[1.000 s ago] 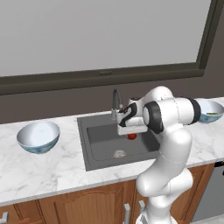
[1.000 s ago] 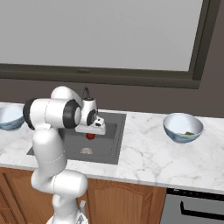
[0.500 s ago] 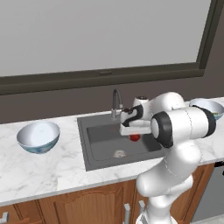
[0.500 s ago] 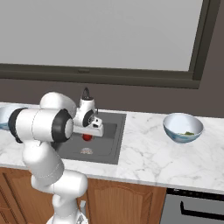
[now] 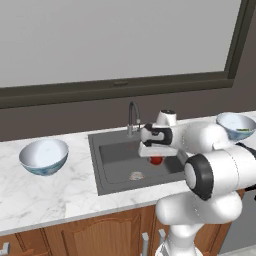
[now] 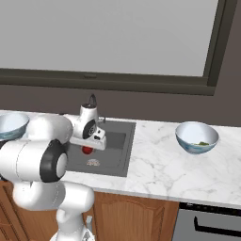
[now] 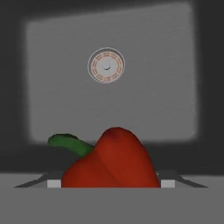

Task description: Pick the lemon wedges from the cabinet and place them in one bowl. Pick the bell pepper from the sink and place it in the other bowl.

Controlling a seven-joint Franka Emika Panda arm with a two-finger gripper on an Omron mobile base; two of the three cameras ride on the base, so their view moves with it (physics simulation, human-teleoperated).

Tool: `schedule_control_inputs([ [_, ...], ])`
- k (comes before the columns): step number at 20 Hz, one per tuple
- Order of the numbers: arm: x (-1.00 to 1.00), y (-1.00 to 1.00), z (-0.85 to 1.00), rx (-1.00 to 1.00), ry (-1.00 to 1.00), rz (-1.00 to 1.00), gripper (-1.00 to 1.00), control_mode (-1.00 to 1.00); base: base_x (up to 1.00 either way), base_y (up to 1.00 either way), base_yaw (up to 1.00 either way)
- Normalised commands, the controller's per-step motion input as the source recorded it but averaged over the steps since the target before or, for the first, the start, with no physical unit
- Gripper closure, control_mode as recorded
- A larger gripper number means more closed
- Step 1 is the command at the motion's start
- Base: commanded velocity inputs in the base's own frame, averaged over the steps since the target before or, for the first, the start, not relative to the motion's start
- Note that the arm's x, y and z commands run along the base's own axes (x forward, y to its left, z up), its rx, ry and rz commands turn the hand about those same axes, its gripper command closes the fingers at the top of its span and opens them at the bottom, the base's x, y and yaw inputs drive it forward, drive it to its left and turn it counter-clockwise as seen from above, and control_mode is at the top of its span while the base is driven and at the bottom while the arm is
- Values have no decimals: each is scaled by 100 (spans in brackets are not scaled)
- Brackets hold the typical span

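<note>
The bell pepper [image 7: 111, 159] sits right between the tips of the end effector [image 5: 156, 154], which hangs low over the sink [image 5: 117, 162], above its pale drain [image 5: 136, 176]. In the hand view the red body crowds the bottom of the picture with the green stem [image 7: 68, 143] sticking out to one side, and the jaws stand wide on either flank of it — whether they already press its skin I cannot tell. The pepper looks light, firm and glossy, so it will likely be slippery; the best hold is probably across the broad middle of the body, not on the thin stem. On the marble counter [image 5: 45, 195], one bowl [image 5: 44, 156] waits white and bare, while the other bowl [image 6: 196, 137] already carries small yellow-green bits — probably the lemon wedges [image 6: 203, 143].
</note>
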Motion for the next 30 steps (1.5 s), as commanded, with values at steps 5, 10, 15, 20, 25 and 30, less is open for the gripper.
schedule_control_inputs([
  [5, -46, 34, 26, 5, 0, 0, 100, -100, 0, 0, 0],
  [10, -41, 44, 19, 1, 0, 0, 100, -100, 0, 0, 0],
  [15, -26, 47, 25, 0, 0, 0, 100, -100, 0, 0, 0],
  [20, -13, 35, 17, 0, -1, 0, 100, -100, 0, 0, 0],
  [25, 0, 40, 25, 0, -2, 0, 100, -100, 0, 0, 0],
  [30, 3, 60, 11, 0, 0, 3, 100, -100, 0, 0, 0],
])
